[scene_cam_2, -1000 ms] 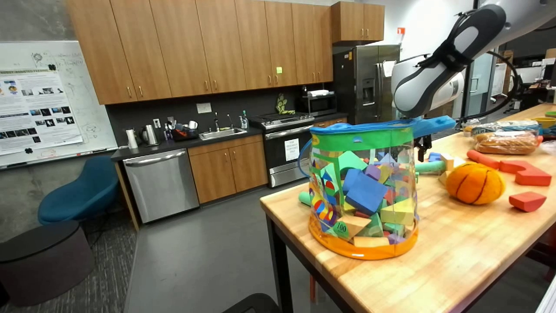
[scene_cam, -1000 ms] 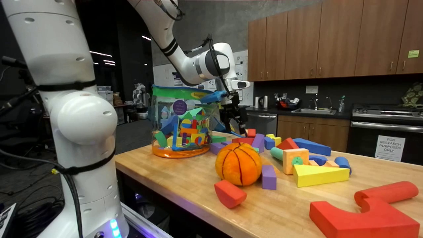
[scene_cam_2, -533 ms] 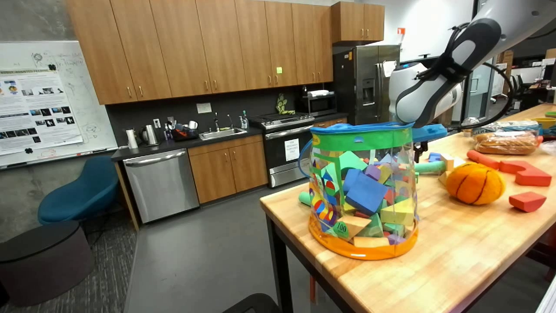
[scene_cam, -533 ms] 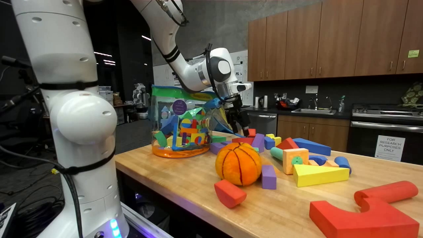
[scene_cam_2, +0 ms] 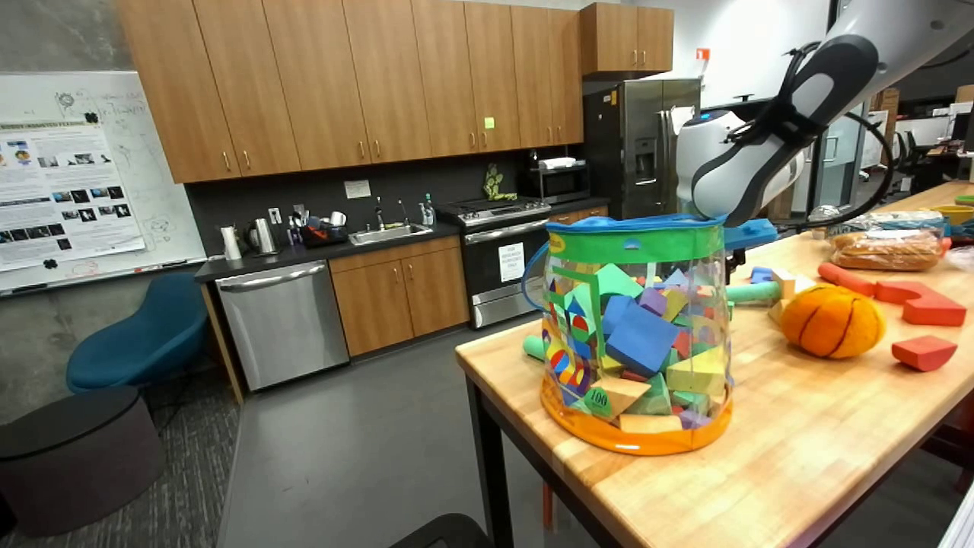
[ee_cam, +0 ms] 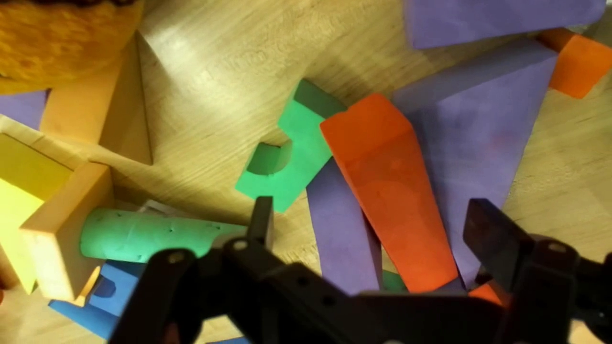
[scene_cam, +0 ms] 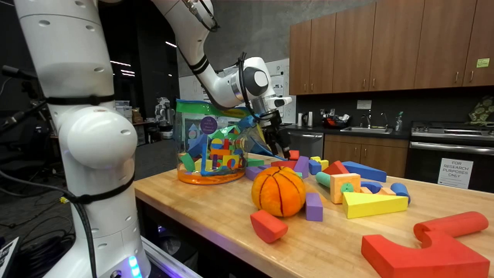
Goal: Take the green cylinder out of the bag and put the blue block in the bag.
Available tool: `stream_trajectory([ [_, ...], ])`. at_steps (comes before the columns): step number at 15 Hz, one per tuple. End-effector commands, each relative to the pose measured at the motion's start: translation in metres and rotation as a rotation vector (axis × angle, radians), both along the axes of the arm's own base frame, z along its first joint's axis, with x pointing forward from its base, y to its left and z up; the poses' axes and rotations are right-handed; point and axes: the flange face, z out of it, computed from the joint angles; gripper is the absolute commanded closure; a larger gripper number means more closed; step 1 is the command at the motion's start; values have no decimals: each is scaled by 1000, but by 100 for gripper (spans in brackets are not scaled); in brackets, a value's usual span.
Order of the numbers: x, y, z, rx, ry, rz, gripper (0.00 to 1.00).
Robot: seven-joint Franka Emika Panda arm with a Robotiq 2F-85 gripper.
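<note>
Bag (scene_cam_2: 639,245) on table (scene_cam_2: 776,464), colourful blocks (scene_cam_2: 643,339) inside

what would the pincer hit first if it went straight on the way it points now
The pincer would probably meet the long orange-red block first: it shows between the open jaws in the wrist view. Depth is unclear, so one jaw might touch the purple triangular block sooner.
</note>
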Motion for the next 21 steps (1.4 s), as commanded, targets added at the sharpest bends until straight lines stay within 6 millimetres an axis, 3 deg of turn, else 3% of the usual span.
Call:
stream_trajectory([
  [1,6,6,-5,-27,1,-13,0],
  [6,10,10,-19,-21,24,9,0],
  [13,5,5,-17,-26,30,13,0],
  [17,11,-3,-2,-50,9,10,0],
  [21,20,-5,-4,-43,19,22,0],
])
